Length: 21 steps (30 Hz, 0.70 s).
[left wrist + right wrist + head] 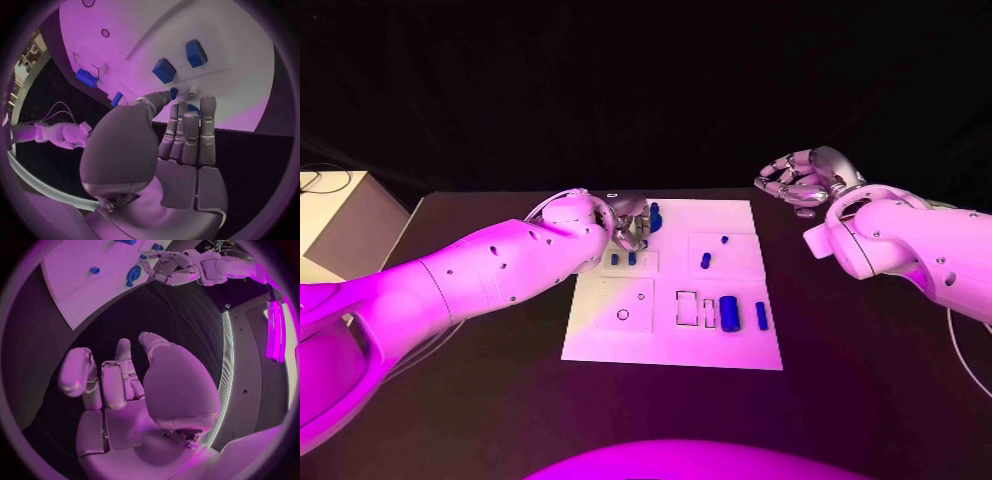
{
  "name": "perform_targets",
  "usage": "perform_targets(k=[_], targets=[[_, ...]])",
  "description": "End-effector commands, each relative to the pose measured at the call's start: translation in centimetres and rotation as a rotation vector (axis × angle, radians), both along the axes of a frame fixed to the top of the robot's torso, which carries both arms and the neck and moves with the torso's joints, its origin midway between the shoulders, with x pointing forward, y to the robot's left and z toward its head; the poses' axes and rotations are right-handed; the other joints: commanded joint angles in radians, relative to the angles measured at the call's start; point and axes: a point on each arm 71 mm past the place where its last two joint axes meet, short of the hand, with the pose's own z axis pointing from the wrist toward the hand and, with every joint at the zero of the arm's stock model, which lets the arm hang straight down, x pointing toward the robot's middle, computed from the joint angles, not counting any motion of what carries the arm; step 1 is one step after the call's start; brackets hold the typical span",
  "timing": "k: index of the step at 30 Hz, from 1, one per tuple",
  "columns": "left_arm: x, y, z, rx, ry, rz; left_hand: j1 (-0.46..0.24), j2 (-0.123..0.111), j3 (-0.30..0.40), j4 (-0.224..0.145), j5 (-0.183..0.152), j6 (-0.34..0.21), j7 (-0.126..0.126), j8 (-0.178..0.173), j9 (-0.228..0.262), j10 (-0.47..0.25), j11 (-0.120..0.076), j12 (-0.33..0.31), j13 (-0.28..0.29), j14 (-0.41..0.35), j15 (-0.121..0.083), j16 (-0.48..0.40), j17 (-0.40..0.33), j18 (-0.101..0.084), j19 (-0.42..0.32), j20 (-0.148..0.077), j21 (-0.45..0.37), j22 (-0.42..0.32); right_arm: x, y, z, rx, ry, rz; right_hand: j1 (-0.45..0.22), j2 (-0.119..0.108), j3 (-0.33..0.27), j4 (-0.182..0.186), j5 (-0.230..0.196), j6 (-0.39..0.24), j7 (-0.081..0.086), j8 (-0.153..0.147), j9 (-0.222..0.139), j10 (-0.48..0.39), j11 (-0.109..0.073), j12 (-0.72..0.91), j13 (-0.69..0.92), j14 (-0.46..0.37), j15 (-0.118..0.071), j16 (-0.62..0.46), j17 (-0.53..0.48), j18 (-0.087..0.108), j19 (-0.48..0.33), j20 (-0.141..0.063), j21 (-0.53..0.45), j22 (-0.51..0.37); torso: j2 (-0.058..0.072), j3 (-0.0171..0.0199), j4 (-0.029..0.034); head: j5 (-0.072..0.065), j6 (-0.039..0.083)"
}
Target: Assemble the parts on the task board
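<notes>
The white task board [669, 338] lies mid-table. My left hand [627, 218] sits at its far left corner, where thumb and fingertips [187, 114] reach around a slim blue part [655, 215] that stands upright; its tip [174, 92] peeks out between them. Two small blue parts [623, 259] stand just nearer, seen as blocks [164, 70] from the left wrist. A thick blue cylinder [728, 313] and a thin one [762, 316] lie at the near right. My right hand [799, 177] hovers off the board's far right corner, fingers curled in on nothing [119, 385].
Two more small blue parts [707, 261] [726, 240] sit mid-board, with outlined slots [687, 307] and a small ring [623, 314] nearer me. A pale box [341, 228] stands off the table's left side. Dark tabletop [848, 350] surrounds the board.
</notes>
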Motion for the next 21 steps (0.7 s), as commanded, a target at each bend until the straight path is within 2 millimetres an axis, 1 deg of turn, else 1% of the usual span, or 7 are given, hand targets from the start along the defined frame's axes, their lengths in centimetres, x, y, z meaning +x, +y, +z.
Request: perform_targets(k=[1, 9, 16, 21], targets=[[0.0, -0.35, -0.04, -0.004, 0.008, -0.009, 0.014, 0.0, 0.008, 0.001, -0.003, 0.007, -0.001, -0.003, -0.001, 0.008, 0.001, 0.004, -0.002, 0.009, 0.0, 0.005, 0.003, -0.012, 0.009, 0.0, 0.004, 0.002, -0.06, 0.15, 0.13, -0.011, -0.017, 0.013, -0.004, -0.007, 0.005, 0.001, 0.004, -0.001, 0.007, -0.003, 0.001, -0.001, -0.002, -0.004, -0.001, 0.019, -0.008, -0.005, 0.0, 0.008, 0.006, -0.002, -0.003, -0.001, -0.001, -0.0004, 0.0008, -0.002, -0.002], [-0.01, -0.55, -0.19, -0.006, 0.019, -0.014, 0.013, -0.002, 0.009, 0.001, -0.004, 0.006, 0.0, -0.005, -0.003, 0.009, 0.001, 0.002, -0.004, 0.01, 0.0, 0.008, 0.002, -0.012, 0.01, 0.0, 0.007, 0.005, -0.05, 0.18, 0.14, -0.013, -0.018, 0.014, -0.004, -0.007, 0.005, 0.001, 0.004, -0.001, 0.007, -0.003, 0.001, -0.001, -0.002, -0.004, -0.001, 0.019, -0.008, -0.005, 0.0, 0.008, 0.006, -0.002, -0.003, -0.001, -0.001, 0.0006, 0.003, -0.004, -0.005], [-0.05, -0.57, -0.39, -0.003, 0.037, -0.016, 0.013, -0.003, 0.011, 0.0, -0.004, 0.006, -0.001, -0.007, -0.006, 0.011, 0.001, 0.001, -0.005, 0.012, 0.0, 0.012, 0.004, -0.013, 0.012, 0.0, 0.011, 0.011, -0.04, 0.19, 0.14, -0.013, -0.018, 0.014, -0.005, -0.008, 0.007, 0.001, 0.004, -0.001, 0.007, -0.003, 0.002, -0.001, -0.002, -0.007, -0.004, 0.019, -0.008, -0.004, 0.001, 0.007, 0.007, -0.002, -0.002, 0.0, -0.002, 0.0004, 0.0021, -0.003, -0.007], [-0.06, -0.63, -0.56, 0.002, 0.046, -0.018, 0.018, 0.0, 0.018, -0.002, -0.005, 0.012, -0.001, -0.008, -0.009, 0.019, 0.0, -0.001, -0.009, 0.024, -0.001, 0.026, 0.019, -0.015, 0.019, -0.001, 0.024, 0.025, -0.04, 0.22, 0.14, -0.013, -0.018, 0.015, -0.005, -0.008, 0.007, 0.001, 0.004, -0.001, 0.007, -0.003, 0.002, -0.001, -0.002, -0.007, -0.004, 0.019, -0.008, -0.004, 0.001, 0.007, 0.007, -0.002, -0.002, 0.0, -0.002, 0.0003, 0.0012, -0.003, -0.008]])
